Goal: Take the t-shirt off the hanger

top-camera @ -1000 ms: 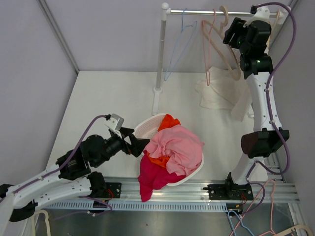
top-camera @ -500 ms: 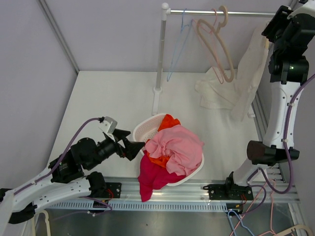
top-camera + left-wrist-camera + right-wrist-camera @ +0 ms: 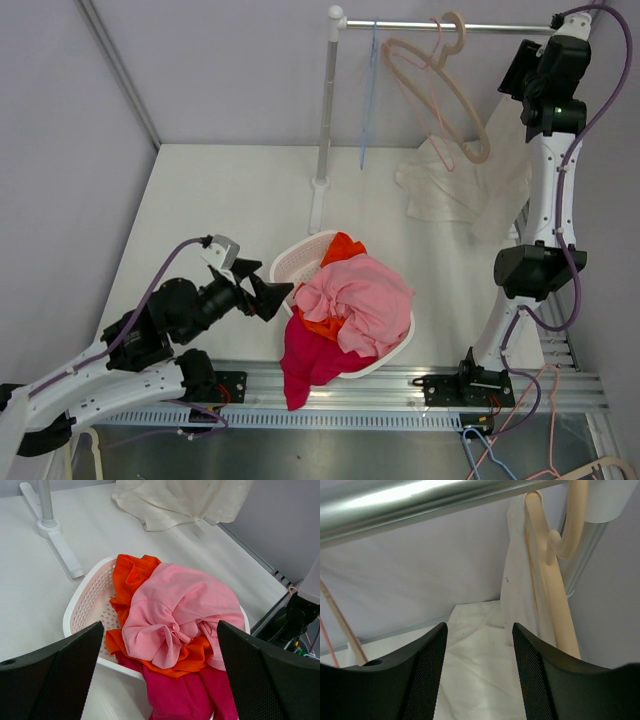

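Observation:
The white t-shirt [image 3: 437, 190] lies crumpled on the table at the back right, and a strip of it [image 3: 517, 595] rises to a beige hanger [image 3: 555, 585] hooked at the right end of the rail. My right gripper [image 3: 480, 645] is raised just under the rail [image 3: 450, 25], next to that hanger. It is open, with only the cloth far below showing between its fingers. In the top view the right arm hides that hanger. My left gripper [image 3: 160, 672] is wide open and empty, raised well above the table beside the laundry basket [image 3: 87, 592].
A second beige hanger [image 3: 440, 90], a thin pink one [image 3: 440, 120] and a blue one [image 3: 368, 90] hang on the rail. The rack's post [image 3: 325, 110] stands on the table. The basket [image 3: 295, 262] holds pink, orange and magenta clothes [image 3: 352, 300]. Loose hangers [image 3: 520, 440] lie at the near right.
My right arm swung from in front of the hangers to the rail's right end, and its jaws narrowed slightly. The middle beige hanger swings. The left arm shifted slightly.

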`<state>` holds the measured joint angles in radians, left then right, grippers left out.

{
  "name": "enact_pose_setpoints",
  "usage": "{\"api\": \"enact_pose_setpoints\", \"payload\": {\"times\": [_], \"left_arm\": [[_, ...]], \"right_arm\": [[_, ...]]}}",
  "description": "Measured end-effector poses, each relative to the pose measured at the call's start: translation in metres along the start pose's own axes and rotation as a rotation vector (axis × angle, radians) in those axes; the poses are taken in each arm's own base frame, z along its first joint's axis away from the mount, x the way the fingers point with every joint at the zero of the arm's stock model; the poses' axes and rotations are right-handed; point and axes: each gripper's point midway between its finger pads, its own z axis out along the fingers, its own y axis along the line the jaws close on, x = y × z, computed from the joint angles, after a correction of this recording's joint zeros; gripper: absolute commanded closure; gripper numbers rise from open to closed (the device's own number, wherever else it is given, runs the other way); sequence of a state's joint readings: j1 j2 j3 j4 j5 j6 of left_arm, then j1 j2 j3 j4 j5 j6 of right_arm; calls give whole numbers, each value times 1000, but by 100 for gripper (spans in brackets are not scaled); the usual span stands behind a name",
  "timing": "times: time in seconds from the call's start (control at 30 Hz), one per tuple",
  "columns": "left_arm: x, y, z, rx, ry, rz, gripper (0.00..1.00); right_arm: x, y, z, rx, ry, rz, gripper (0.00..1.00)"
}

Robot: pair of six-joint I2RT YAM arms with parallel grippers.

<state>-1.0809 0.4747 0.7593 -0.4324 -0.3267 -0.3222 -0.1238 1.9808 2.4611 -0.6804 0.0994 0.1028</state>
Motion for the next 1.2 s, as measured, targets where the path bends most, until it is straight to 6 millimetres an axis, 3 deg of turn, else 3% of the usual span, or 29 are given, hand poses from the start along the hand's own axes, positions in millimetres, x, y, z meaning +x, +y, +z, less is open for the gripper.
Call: {"api": "enact_pose_setpoints", "payload": {"times": [0.13,0.4,0.8,1.03,1.2], "left_arm": [[2,4,3,-23,8,3,0],[10,12,7,-59,16,11,0],[3,9,11,-53,-10,10,1],[8,8,21,-63,22,37,0],[7,5,28,-63,27,49,1]], "right_arm": [[11,-5,12,21,18,-14,40],[11,2,13,-66,20,-19,41],[-42,-5,-31,-61,-104,-19,41],[-41,-22,-27,-21,-101,-33,41],[-36,-33,-13,-5,-89,-33,43]]}}
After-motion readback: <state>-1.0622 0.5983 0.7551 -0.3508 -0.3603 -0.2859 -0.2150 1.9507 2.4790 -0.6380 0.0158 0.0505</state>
